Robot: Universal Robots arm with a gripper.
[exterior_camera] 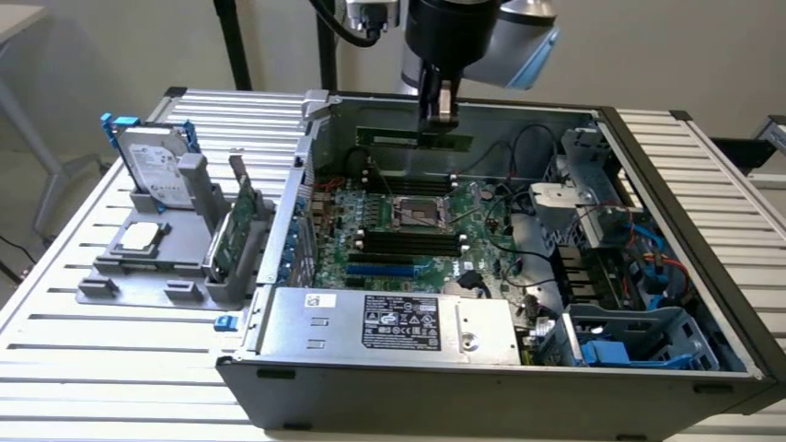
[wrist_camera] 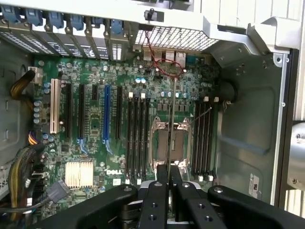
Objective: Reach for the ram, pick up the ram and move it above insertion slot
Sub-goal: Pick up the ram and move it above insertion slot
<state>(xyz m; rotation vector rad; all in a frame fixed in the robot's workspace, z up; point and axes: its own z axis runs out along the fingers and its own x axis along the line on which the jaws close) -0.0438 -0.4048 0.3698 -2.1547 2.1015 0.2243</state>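
Exterior view: gripper (exterior_camera: 439, 120) hangs over the far side of the open computer case (exterior_camera: 687, 276), fingers clenched on the ram (exterior_camera: 415, 139), a thin green stick held level, long edge roughly parallel to the case's far wall. Ram is off any holder and clear of the motherboard (exterior_camera: 406, 235), so reach and pick look done.

Wrist view: gripper (wrist_camera: 170, 176) looks straight down on the board, ram (wrist_camera: 170, 129) seen edge-on as a thin line running away from the fingers (wrist_camera: 163, 174). That line falls across the silver processor socket (wrist_camera: 169, 143), between two banks of black memory slots. One bank (wrist_camera: 138, 136) sits on the expansion-slot side of the socket, the other (wrist_camera: 204, 136) on the side toward the case wall. All slots in both banks look empty, latches visible at the ends.

Judgement: task mostly through, ram grasped and carried over the board. Left to do: line it up over an insertion slot. Right now it seems to sit over the socket, not over either bank, though height makes that hard to pin down. Which slot is the target, cannot tell.

Off the case, on the slatted table (exterior_camera: 74, 322) toward the exterior view's left: hard drive (exterior_camera: 157, 166) with blue rails and a green expansion card (exterior_camera: 239, 226) stand in a grey fixture (exterior_camera: 147, 272), untouched.
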